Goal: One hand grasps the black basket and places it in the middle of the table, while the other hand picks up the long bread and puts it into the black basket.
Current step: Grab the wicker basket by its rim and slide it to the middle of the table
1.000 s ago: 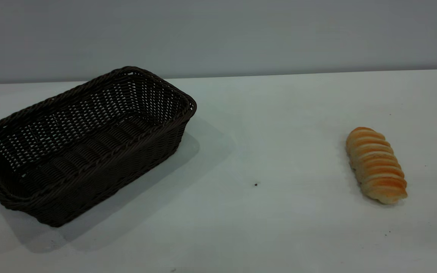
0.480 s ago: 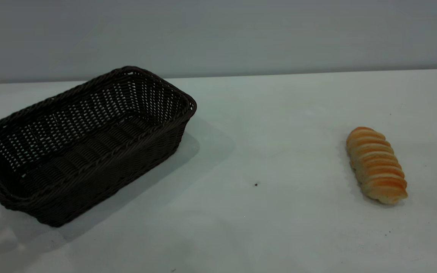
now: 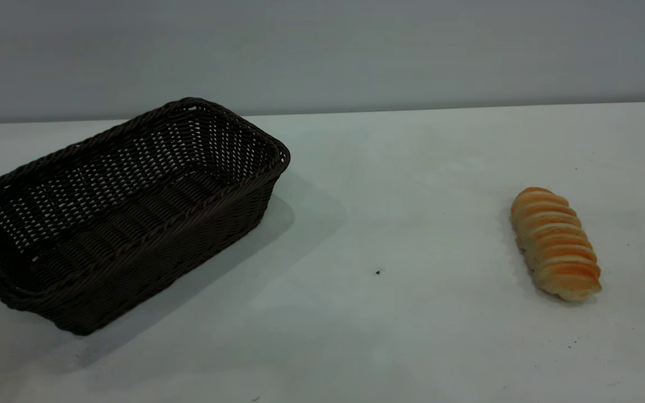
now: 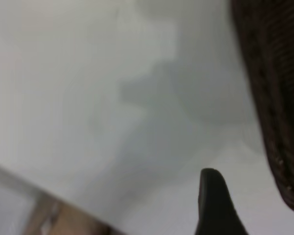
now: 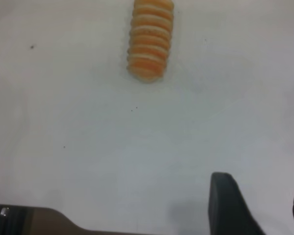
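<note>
The black basket [image 3: 126, 212] is dark brown-black open-weave wicker with a braided rim. The long bread [image 3: 556, 244] is golden-orange with pale cross ridges. The surface [image 3: 389, 196] is white-grey, dark-specked.

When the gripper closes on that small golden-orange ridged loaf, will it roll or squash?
The small golden-orange ridged loaf looks rounded in section, so a sideways nudge on the white-grey table may roll it. Its cross ridges probably give the fingers some purchase. It looks soft, so a hard squeeze could dent it; grip across its narrow width.
</note>
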`<state>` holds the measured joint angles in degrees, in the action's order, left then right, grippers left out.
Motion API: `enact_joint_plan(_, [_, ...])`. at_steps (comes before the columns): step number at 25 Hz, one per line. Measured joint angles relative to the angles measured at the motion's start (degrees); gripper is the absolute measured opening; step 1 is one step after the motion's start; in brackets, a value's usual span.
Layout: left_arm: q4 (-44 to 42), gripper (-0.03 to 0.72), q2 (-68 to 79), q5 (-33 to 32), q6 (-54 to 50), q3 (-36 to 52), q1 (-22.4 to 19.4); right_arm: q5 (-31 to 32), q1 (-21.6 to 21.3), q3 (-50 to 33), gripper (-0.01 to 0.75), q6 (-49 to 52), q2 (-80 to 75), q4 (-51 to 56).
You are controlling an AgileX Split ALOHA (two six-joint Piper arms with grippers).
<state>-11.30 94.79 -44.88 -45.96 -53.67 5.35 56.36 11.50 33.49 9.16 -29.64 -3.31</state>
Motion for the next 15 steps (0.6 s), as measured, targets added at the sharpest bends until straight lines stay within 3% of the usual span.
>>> enact_joint_plan(15, [6.0,0.489,12.0,10.7,0.0,-1.1,-1.8,0.0,0.0,0.0,0.315,-0.2,0.0,0.5])
